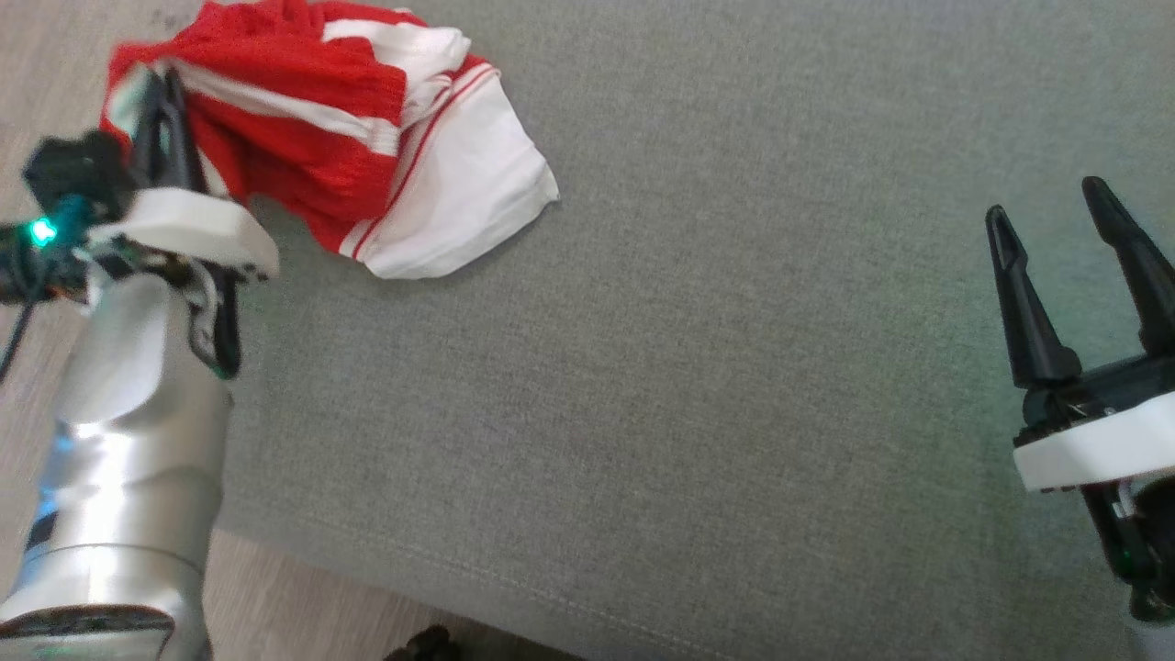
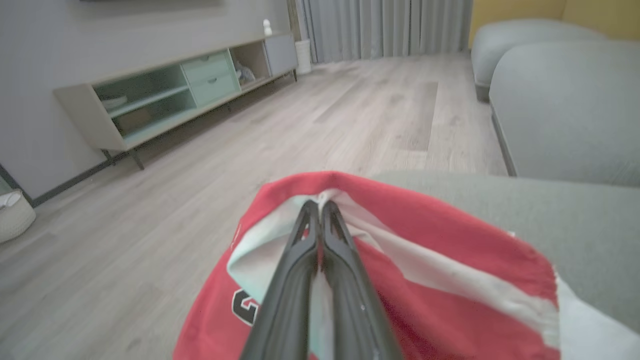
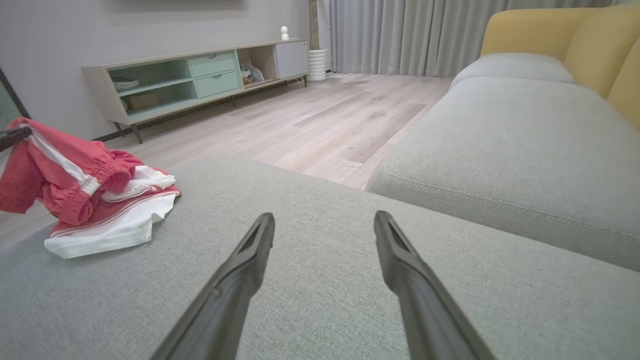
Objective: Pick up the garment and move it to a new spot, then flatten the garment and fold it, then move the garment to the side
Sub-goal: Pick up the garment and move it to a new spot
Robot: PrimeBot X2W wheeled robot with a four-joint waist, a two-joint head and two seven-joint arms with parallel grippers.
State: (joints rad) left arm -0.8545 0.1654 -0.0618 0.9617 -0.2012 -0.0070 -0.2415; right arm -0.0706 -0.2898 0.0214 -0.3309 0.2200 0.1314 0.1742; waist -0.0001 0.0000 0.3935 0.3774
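Grips the crumpled red-and-white knit garment (image 1: 367, 138) with the left gripper (image 2: 320, 207), at eleven o'clock on the grey fabric sofa seat (image 1: 688, 386). Holds the right gripper (image 1: 1045, 200) open, empty, at four o'clock. Pickup step, likely; next calls for lifting it centreward.

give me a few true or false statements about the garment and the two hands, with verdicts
1. The left hand is shut on the garment. True.
2. The right hand holds a corner of the garment. False: it is open and empty, over a bare part of the grey cushion, well apart from the garment.
3. The garment lies flat and spread out. False: it is bunched up at the cushion's edge.
4. A sideboard stands by the wall across the wooden floor. True.
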